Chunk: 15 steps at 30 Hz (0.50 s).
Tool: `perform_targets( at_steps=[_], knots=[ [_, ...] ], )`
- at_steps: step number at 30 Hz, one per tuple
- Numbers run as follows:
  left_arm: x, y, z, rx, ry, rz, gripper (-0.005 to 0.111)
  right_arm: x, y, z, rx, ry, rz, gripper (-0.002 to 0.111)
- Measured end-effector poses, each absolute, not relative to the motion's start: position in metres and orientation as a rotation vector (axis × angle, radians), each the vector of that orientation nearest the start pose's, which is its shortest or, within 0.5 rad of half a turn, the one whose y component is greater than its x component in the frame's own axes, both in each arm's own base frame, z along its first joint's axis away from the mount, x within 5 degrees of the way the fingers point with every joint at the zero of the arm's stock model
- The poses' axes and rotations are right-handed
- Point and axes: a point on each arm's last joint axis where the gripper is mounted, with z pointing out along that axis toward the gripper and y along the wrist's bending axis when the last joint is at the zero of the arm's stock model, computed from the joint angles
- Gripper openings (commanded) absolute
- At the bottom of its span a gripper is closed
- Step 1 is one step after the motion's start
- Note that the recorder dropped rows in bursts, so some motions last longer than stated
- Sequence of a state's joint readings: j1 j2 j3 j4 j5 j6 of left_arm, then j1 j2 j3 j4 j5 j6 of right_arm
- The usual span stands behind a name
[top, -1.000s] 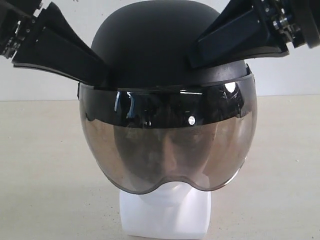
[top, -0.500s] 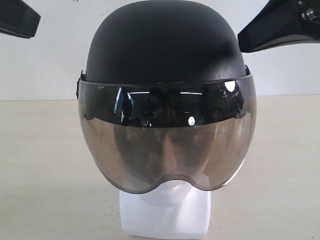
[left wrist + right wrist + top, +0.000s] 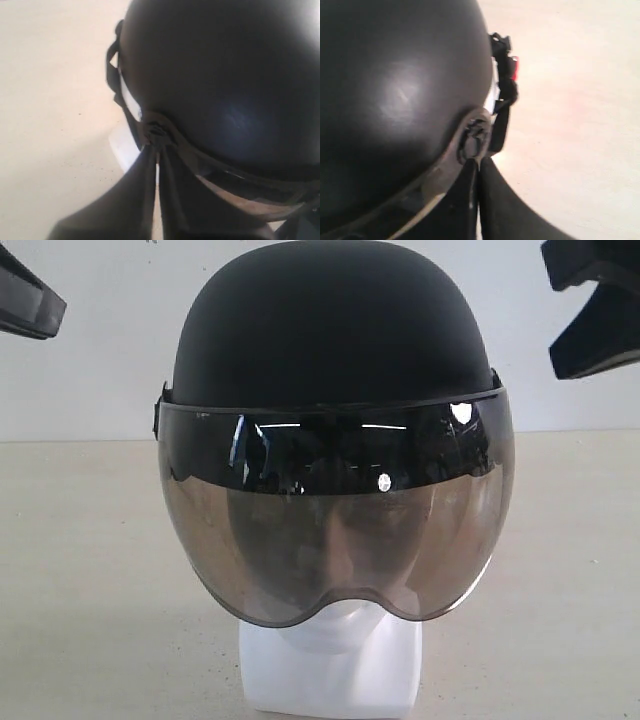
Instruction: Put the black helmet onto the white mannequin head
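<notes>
- A helmet [image 3: 330, 330] is seated on a white head [image 3: 330, 675], which is stood upright on a beige table [image 3: 80, 590].
- The face is covered by the smoky visor [image 3: 335, 530] (the features are only dimly seen through it); the chin and neck base are shown below its edge.
- The left claw [image 3: 156, 150] is clenched on nothing, its fingers pressed together with a thin slit between them. In the exterior view it is seen well clear of the helmet, at the upper left.
- The right claw [image 3: 479, 170] is likewise clenched and empty, and is seen apart from the helmet at the upper right.
- A black strap [image 3: 502, 100] is seen hanging at the shell's edge.
</notes>
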<state>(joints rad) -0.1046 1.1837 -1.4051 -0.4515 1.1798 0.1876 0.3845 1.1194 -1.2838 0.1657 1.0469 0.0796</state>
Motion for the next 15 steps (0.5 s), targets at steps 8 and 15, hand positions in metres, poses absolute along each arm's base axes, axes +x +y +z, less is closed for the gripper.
perform_targets(
  at_steps=[8, 15],
  knots=[
    [0.244, -0.045, 0.413, 0.213, 2.451, -0.486, 0.004, 0.192, 0.092, 0.413, -0.299, 2.388, 0.444, 0.0],
    [0.268, -0.049, 0.392, 0.209, 2.522, -0.552, 0.004, 0.209, 0.1, 0.401, -0.319, 2.42, 0.45, 0.0]
  ],
)
